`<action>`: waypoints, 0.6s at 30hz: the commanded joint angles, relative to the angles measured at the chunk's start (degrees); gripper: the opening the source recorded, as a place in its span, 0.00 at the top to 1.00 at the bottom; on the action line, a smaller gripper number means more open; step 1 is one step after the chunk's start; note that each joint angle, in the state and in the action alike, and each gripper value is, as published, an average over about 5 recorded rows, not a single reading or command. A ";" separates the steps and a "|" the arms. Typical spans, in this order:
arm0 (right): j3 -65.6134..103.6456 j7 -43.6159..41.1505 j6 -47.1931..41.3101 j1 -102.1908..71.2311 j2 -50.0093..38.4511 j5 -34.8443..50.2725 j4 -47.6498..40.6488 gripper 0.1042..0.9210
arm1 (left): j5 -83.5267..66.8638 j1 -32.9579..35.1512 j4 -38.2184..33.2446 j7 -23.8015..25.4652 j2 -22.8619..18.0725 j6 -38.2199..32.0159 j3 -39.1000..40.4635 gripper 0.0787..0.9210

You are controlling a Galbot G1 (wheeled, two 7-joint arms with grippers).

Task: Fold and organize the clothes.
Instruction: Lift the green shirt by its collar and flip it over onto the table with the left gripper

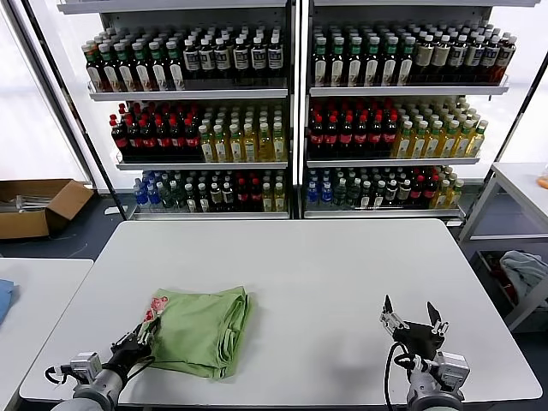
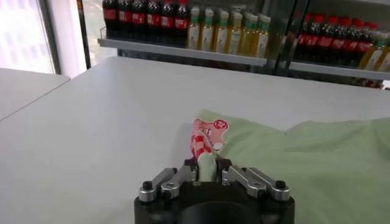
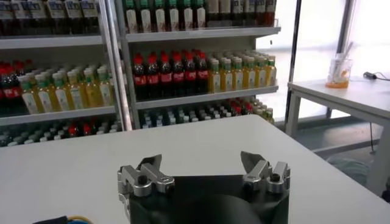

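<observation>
Background: two shelving units (image 1: pixel 295 111) stocked with rows of bottled drinks stand behind the work area; a cardboard box (image 1: pixel 38 205) lies on the floor to the robot's left.
Work surface: white table (image 1: pixel 342 265), with a second white table (image 1: pixel 34 291) just beside it on the left and another (image 1: pixel 522 184) to the right rear.
Shirt: light green shirt (image 1: pixel 201 330), folded into a compact stack, lies on the near left part of the white table; layered fold edges face the robot's right.
Shirt graphic: red-and-white print (image 2: pixel 204 137) shows on a corner of fabric at the stack's far left, raised off the tabletop.
Left gripper: left gripper (image 2: pixel 206 167) sits at the left edge of the shirt, low over the table; its fingers are pressed onto the printed corner, with the fabric standing up between them.
Right gripper: right gripper (image 3: pixel 202 165) hovers over bare table at the near right, well apart from the shirt; fingers spread wide, nothing between them.
Other items: blue item (image 1: pixel 4 300) at the left edge; grey-blue cloth bundle (image 1: pixel 524 270) lies low at the right.
</observation>
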 commanded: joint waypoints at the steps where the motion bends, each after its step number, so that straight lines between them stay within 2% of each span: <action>1: -0.39 -0.01 -0.02 0.52 0.13 -0.03 -0.65 0.12 | 2.89 0.27 -0.02 2.12 -0.17 -2.68 -0.04 0.82; 5: -0.58 -0.01 -0.15 1.38 0.10 0.10 -1.10 0.12 | 1.66 0.18 -0.68 1.70 0.23 -3.38 -1.76 0.95; 10: -0.68 0.14 -0.32 2.91 -0.07 0.93 -2.11 0.12 | -1.50 -0.03 -0.51 -1.29 3.01 -3.71 -7.18 0.98; 13: -1.06 0.20 -0.39 3.84 -0.35 1.39 -2.81 0.12 | -2.29 -0.45 1.83 -2.55 6.79 -4.75 -12.11 0.98; 18: -1.76 0.17 -0.51 4.97 -0.63 1.90 -3.48 0.12 | -3.85 -1.97 9.65 -3.02 15.64 -5.65 -20.15 0.98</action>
